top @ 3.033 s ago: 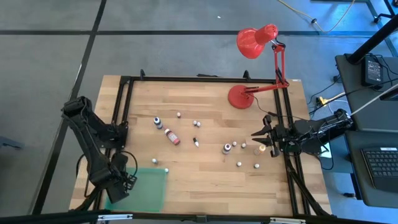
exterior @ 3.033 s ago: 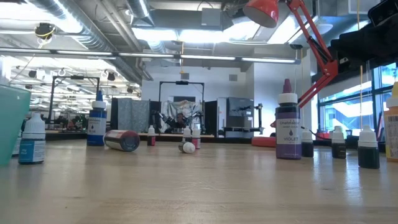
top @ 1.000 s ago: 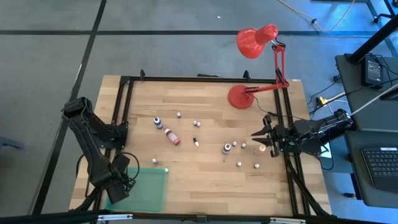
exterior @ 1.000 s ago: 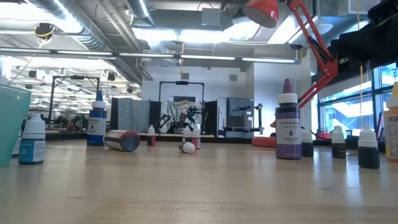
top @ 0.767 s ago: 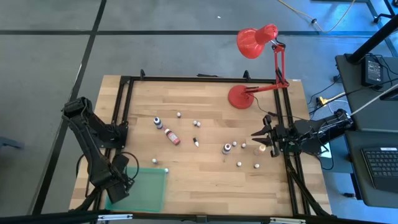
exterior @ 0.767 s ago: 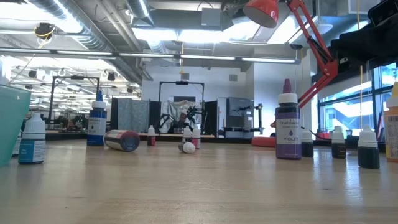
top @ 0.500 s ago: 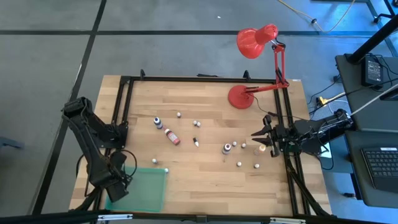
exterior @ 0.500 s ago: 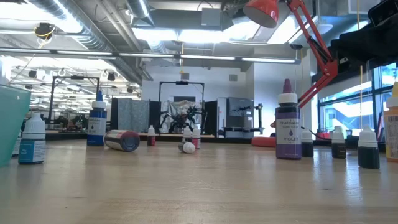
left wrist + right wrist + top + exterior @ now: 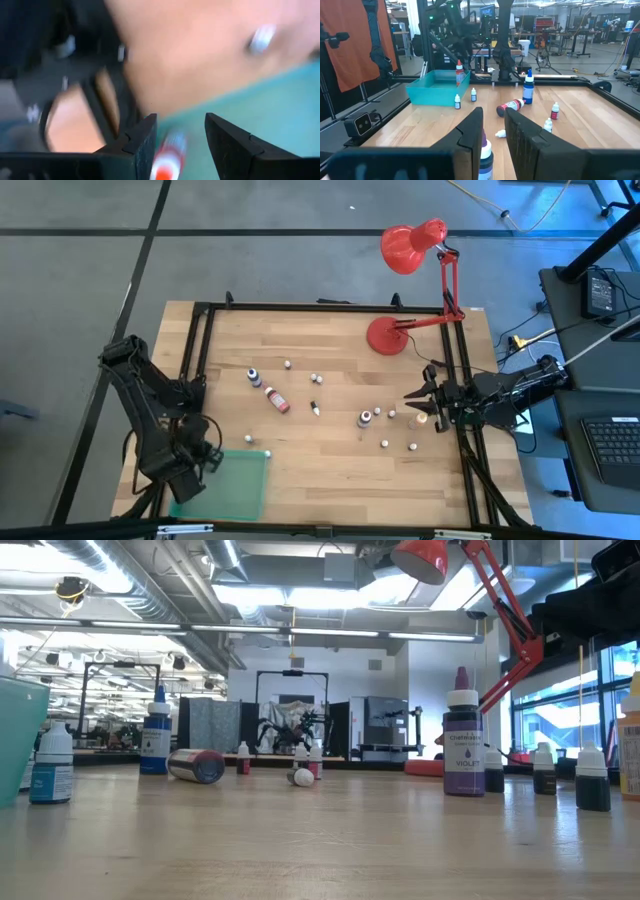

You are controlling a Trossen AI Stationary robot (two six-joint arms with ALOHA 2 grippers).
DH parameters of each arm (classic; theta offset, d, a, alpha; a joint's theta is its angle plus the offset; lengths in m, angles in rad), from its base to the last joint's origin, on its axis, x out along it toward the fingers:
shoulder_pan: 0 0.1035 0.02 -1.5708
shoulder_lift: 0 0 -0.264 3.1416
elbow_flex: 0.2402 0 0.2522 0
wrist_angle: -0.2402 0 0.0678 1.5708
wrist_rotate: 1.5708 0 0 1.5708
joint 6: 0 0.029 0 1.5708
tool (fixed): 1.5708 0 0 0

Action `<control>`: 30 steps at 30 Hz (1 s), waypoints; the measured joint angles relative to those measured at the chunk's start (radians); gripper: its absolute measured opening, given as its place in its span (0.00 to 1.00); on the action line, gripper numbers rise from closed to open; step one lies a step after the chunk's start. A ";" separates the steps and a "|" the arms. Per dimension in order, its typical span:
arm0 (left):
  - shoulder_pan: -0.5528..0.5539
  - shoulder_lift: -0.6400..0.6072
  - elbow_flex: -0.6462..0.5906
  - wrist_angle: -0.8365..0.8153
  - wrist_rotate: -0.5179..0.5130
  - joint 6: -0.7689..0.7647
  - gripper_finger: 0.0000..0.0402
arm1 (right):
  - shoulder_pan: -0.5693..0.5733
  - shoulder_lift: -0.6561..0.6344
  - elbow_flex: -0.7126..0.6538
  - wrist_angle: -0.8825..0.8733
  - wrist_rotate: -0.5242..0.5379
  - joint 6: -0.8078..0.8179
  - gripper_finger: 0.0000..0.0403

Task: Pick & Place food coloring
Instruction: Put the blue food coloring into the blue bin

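Food coloring bottles are scattered over the wooden table: a blue one (image 9: 254, 377) standing, a red one (image 9: 277, 400) on its side, a violet one (image 9: 365, 418), an orange one (image 9: 420, 420) and several tiny whitish ones. My left gripper (image 9: 203, 458) is open above the far-left corner of the green tray (image 9: 240, 485). A red bottle with a red tip (image 9: 459, 72) stands upright in the tray below it and shows between the fingers (image 9: 167, 157) without touching them. My right gripper (image 9: 415, 395) hovers open over the table's right side, behind the violet bottle (image 9: 485, 155).
A red desk lamp has its base (image 9: 385, 335) on the far right of the table, with its shade out beyond the far edge. A black frame (image 9: 200, 360) runs along the table's edges. Bare wood lies between the tray and the right-hand bottles.
My left gripper has shifted a little toward the table's far edge and right, staying over the tray's far-left corner. The bottles on the table and my right arm have kept still.
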 joint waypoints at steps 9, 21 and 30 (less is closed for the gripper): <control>0.212 -0.011 -0.007 0.008 -0.248 0.271 0.41 | 0.000 0.000 0.000 0.000 0.000 0.000 0.21; 0.632 -0.011 -0.007 0.008 -0.274 0.692 0.41 | 0.000 0.000 0.000 0.000 0.000 0.000 0.21; 0.940 -0.011 -0.007 0.080 -0.282 0.911 0.40 | 0.000 0.000 0.000 0.000 0.000 0.000 0.21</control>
